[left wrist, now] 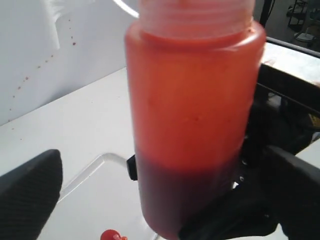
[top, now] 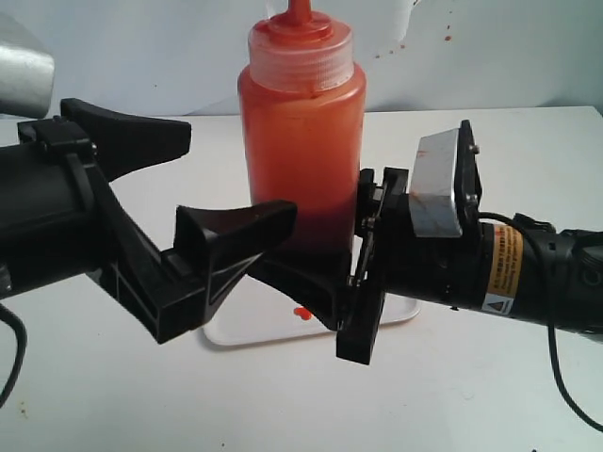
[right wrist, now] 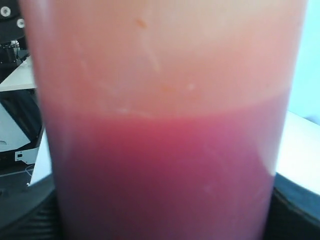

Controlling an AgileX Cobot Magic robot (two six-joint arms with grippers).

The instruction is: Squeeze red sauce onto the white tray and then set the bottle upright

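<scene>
Bottle (top: 301, 141) upright at centre over the tray (top: 254, 331), base hidden. One sauce blob (top: 301, 313) lies on the tray's near side. My right gripper (top: 316, 268) clamps the bottle's dark lower part. My left gripper (top: 240, 177), just left of it, is spread wide and empty. Step, as I judge: standing the bottle. Next: bring my left gripper in and close it on the bottle.

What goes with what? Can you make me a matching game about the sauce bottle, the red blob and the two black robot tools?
Things:
1. translucent orange-red plastic squeeze bottle
2. small glossy red sauce blob
3. black left tool
4. black right tool

States:
A. wide open, holding nothing
B. lying on the flat white plastic tray
C. upright, nozzle pointing up
D. closed round the bottle's lower part

Pairs: 1-C, 2-B, 3-A, 4-D
</scene>
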